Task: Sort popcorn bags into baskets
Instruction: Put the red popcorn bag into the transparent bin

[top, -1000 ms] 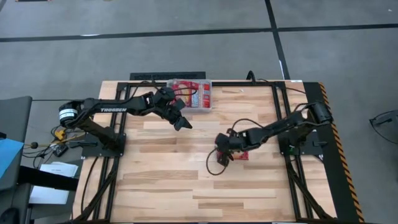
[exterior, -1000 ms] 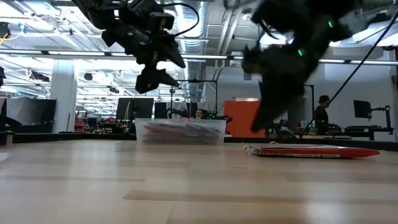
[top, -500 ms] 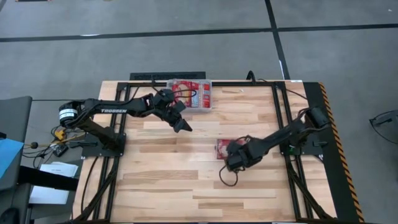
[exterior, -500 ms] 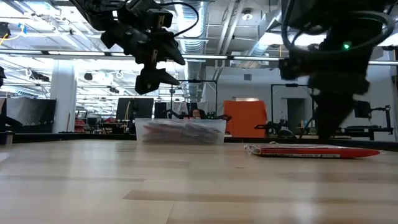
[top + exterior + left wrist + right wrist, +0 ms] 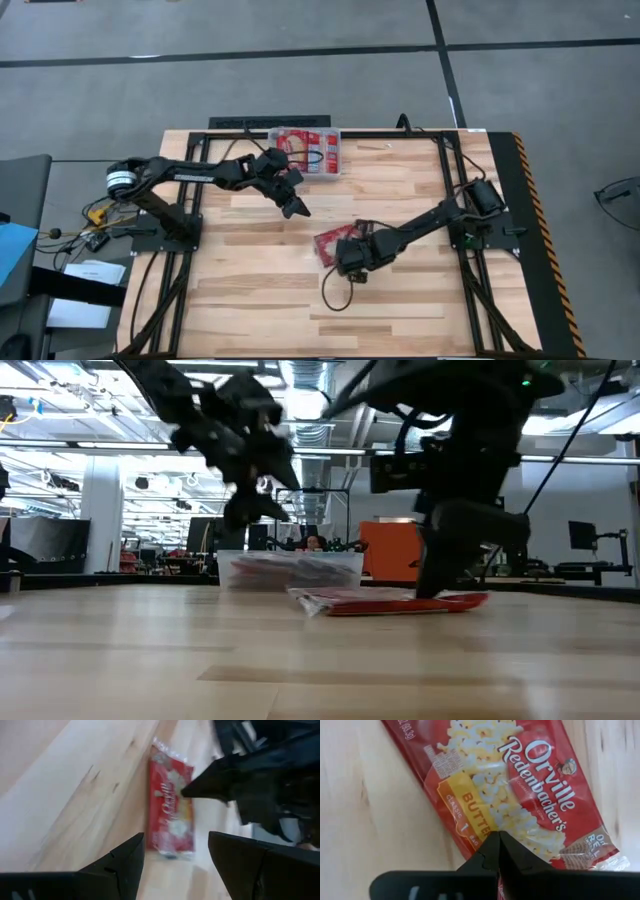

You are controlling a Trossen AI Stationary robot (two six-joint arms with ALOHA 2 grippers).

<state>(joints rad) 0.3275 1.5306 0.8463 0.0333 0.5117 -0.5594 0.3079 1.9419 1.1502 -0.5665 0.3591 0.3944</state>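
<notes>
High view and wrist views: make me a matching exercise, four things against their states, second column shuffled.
1. left gripper
2. right gripper
3. loose popcorn bag
4. basket

A. holds red packets, at the table's far edge
B. open, raised above the wood
C. lies flat on bare wood, mid-table
D. fingers together, tip down on a packet

Pairs: 1-B, 2-D, 3-C, 4-A
</notes>
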